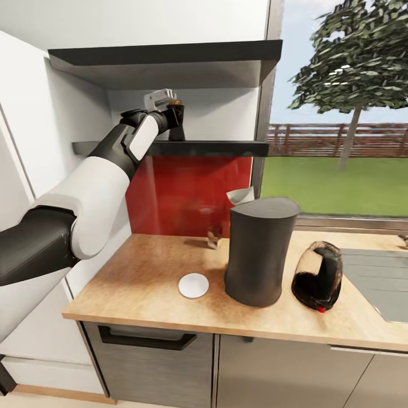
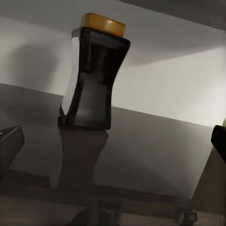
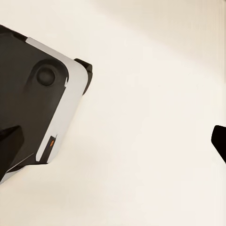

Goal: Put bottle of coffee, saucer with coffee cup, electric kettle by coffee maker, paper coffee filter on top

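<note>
Coffee bottle (image 2: 93, 80): one, upright on lower shelf (image 1: 221, 148), above coffee maker.
Left hand (image 1: 173, 116): at bottle; fingers spread wide, bottle standing free between them.
Right hand: state cannot be told.
Coffee maker (image 1: 259, 252): one, on countertop (image 1: 141, 283).
Saucer (image 1: 193, 285): one, just left of maker.
Kettle (image 1: 318, 276): one, just right of maker.
</note>
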### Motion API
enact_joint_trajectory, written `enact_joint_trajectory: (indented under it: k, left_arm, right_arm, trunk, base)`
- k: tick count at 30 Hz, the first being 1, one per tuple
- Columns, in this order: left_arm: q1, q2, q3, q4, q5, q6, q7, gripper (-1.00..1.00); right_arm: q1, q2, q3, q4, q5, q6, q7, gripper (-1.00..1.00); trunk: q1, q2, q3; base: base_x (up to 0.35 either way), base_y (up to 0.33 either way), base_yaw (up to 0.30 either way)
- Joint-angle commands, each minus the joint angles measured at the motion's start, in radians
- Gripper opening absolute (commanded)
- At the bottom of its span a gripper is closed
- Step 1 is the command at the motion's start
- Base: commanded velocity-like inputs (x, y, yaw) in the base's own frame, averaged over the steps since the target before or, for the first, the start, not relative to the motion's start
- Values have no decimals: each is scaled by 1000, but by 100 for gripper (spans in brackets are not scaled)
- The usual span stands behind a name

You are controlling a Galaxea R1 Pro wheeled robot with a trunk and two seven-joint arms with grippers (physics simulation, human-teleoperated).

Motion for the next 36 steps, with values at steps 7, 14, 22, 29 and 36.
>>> enact_joint_trajectory:
  k: [7, 14, 22, 29, 36]
  left_arm:
    - [-1, 0, -15, -1, 8, 28, 7, 100]
    - [-1, 0, -155, -19, 5, 82, 13, 100]
    - [-1, 0, -164, -47, 1, 113, 18, 100]
    - [-2, 0, -175, -65, -4, 139, 19, 100]
    - [-2, 0, -197, -70, -8, 144, 106, 100]
  right_arm:
    - [-2, -1, -8, 3, 6, -4, 1, 100]
    - [-2, -1, -8, 3, 6, -4, 0, 100]
    - [-2, -1, -8, 3, 6, -4, 1, 100]
    - [-2, -1, -8, 3, 6, -4, 0, 100]
    - [-2, -1, -8, 3, 6, -4, 0, 100]
  trunk:
    - [0, -2, -2]
    - [0, -2, -2]
    - [0, -2, -2]
    - [0, -2, -2]
    - [0, -2, -2]
  base:
    - [8, -13, 0]
    - [0, -1, 0]
    - [50, 0, 0]
    - [6, 0, 0]
    - [34, 0, 0]
